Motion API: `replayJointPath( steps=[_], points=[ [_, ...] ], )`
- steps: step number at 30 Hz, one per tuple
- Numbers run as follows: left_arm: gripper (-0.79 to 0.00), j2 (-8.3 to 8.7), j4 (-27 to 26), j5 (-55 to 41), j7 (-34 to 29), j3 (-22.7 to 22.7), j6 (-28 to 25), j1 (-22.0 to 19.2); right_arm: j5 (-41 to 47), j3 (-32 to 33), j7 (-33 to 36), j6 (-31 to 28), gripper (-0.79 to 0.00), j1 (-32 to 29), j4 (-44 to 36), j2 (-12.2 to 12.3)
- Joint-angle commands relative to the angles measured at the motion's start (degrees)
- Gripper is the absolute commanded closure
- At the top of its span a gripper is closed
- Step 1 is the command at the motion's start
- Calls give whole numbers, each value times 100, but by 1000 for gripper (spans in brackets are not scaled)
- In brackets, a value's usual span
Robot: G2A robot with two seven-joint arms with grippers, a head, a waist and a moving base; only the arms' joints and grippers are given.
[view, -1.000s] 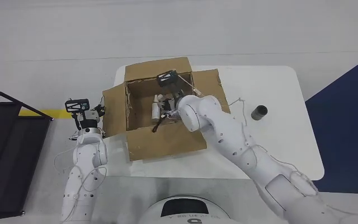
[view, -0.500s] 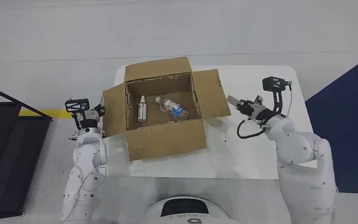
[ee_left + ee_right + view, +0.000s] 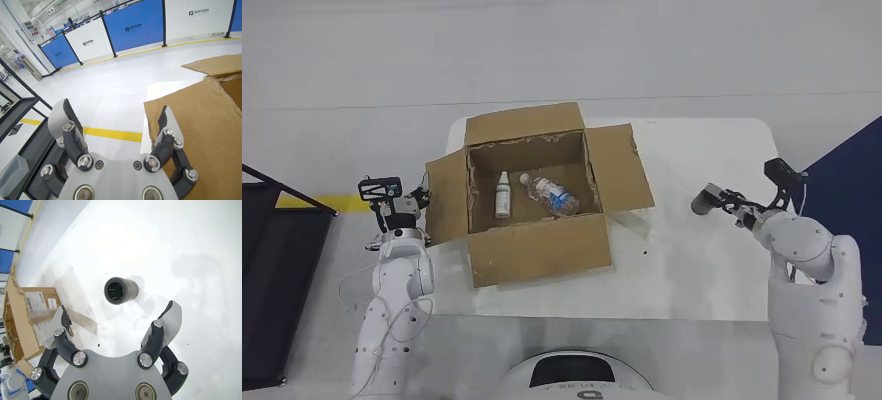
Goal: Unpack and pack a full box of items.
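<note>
Inspection ran from the left side of the scene to the right.

A black metal-frame rack (image 3: pixel 264 262) stood on the pale grey floor (image 3: pixel 562 50) at far left. A translucent plastic bin (image 3: pixel 13 175) sat on its shelf, and a yellow floor line (image 3: pixel 314 201) ran beside it. Blue and white partition panels on black posts (image 3: pixel 132 28) closed off the far side of the room.

The left gripper (image 3: pixel 115 106) hung off the table's left edge, just beside the left flap of the box. Its fingers were spread wide and held nothing.

The white rectangular table (image 3: pixel 692 275) carried the brown cardboard box (image 3: pixel 537 258) on its left half, all four flaps folded outward. Inside the box lay two items. A small white bottle (image 3: pixel 503 194) was on the left and a clear plastic water bottle (image 3: pixel 550 194) on its side just to the right. Whether they touched could not be told.

A strip of clear tape (image 3: pixel 83 321) trailed from the right flap onto the table.

Right of the box, well apart from it, a dark metal cylinder with a hollow bore (image 3: pixel 121 291) rested on bare tabletop.

The right gripper (image 3: pixel 117 306) was just right of the cylinder, jaws released and empty. The cylinder lay beyond the fingertips, not between them.

A blue panel (image 3: pixel 854 215) stood past the table's right edge.
</note>
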Motion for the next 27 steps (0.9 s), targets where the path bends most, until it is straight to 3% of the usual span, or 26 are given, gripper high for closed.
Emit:
replayJointPath(
  steps=[1,9,17,20,22,24,26,27],
  points=[
    [-785,0,0,0,0,0,0,0,-238,-119,52,117,-785,219,269,19],
    [-785,0,0,0,0,0,0,0,-1258,-1007,297,899,-785,806,792,10],
    [-785,0,0,0,0,0,0,0,-1811,-1412,503,1223,-566,1160,1070,9],
    [-785,0,0,0,0,0,0,0,-2102,-1563,603,1527,-523,1259,1171,0],
    [-785,0,0,0,0,0,0,0,-2294,-1654,647,1675,-551,1313,1264,-5],
    [-785,0,0,0,0,0,0,0,-2333,-1731,714,1721,-526,1373,1324,-16],
    [-785,0,0,0,0,0,0,0,-2348,-1742,715,1755,-391,1383,1360,-21],
    [-785,0,0,0,0,0,0,0,-2341,-1746,717,1750,-376,1379,1365,-23]
  ],
)
